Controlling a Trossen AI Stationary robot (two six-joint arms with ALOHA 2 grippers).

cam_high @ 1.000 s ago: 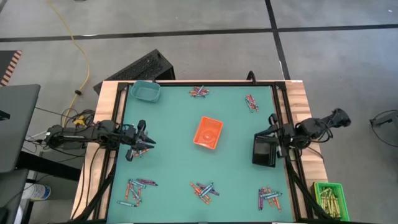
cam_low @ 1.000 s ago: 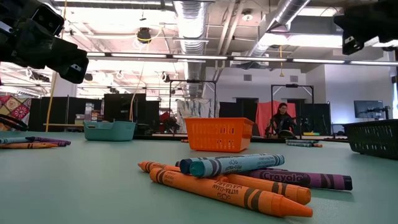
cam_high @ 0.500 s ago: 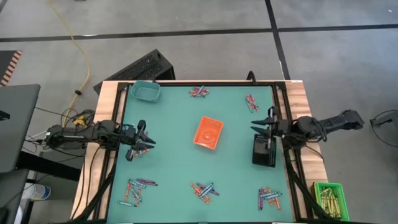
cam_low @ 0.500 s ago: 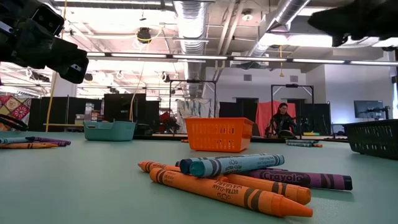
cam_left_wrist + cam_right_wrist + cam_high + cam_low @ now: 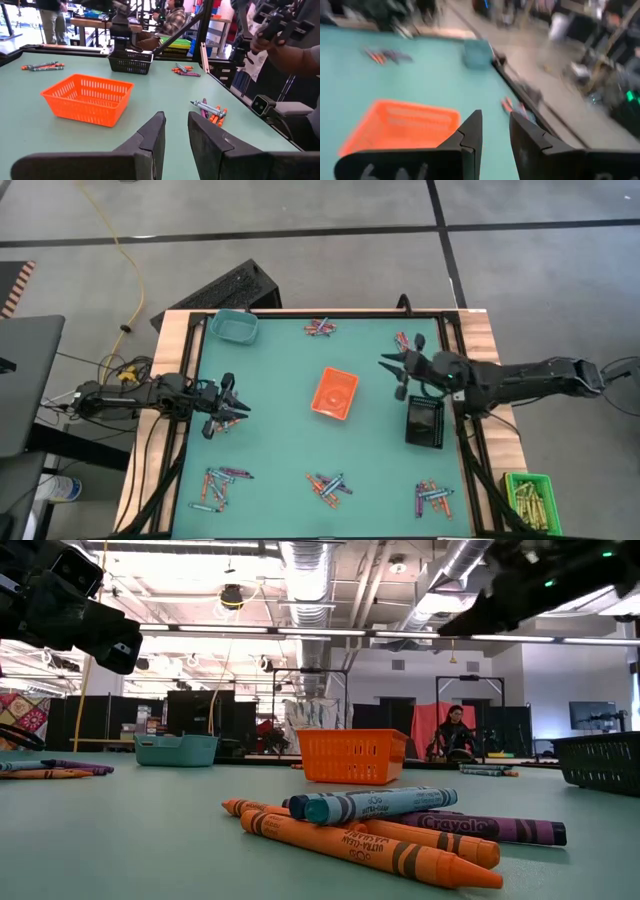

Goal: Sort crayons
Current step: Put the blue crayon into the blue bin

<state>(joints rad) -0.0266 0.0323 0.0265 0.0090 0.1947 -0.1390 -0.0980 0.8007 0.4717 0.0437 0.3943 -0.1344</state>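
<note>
Crayons point(image 5: 327, 485) — six piles; baskets — three (orange point(image 5: 335, 393), teal point(image 5: 233, 326), black point(image 5: 424, 421)).

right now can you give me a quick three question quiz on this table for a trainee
1. True or false: the orange plastic mesh basket has crayons in it.
2. Which container sits in the table's far left corner? A) teal plastic tray B) black mesh basket C) green bin of yellow-olive sticks
3. Is either claw holding a crayon: the left claw by the left edge, or the right claw between the orange and black baskets?

Key: 1 false, it looks empty. 2 A. 3 No, both are empty, fingers slightly apart.
</note>
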